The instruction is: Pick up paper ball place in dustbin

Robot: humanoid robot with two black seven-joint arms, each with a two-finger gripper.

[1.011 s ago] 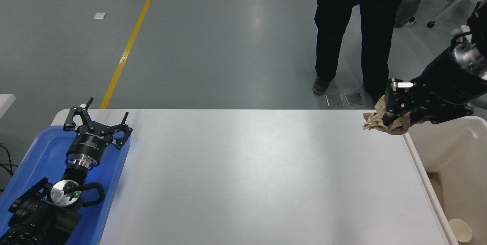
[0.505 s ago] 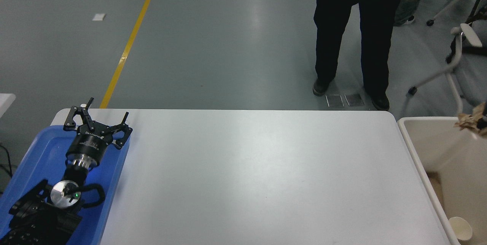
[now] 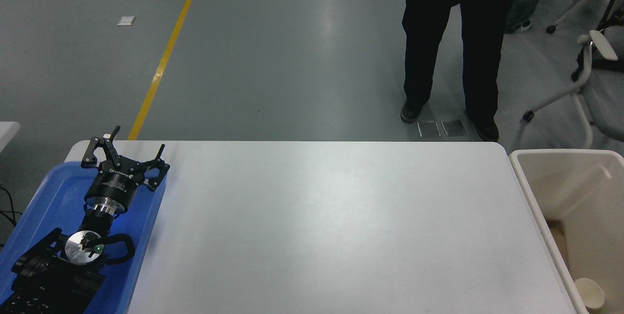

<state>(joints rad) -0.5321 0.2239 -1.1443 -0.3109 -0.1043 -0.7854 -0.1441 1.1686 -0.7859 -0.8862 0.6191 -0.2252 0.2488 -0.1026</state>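
The cream-beige dustbin [image 3: 531, 206] stands at the table's right edge, its deep inside partly in view. The paper ball is out of view. My right arm and its gripper are out of the picture. My left gripper [image 3: 126, 152] is parked open and empty at the lower left, over the blue tray [image 3: 48, 192].
A small cream paper cup [image 3: 589, 294] lies in the dustbin's near corner. A person in dark trousers [image 3: 451, 60] stands beyond the table's far right edge. A chair frame [image 3: 580, 89] stands behind the dustbin. The white table [image 3: 331, 226] spans the middle.
My right gripper carried the paper ball from the table's far right corner rightwards over the dustbin, then left the picture with it. The left arm has not moved.
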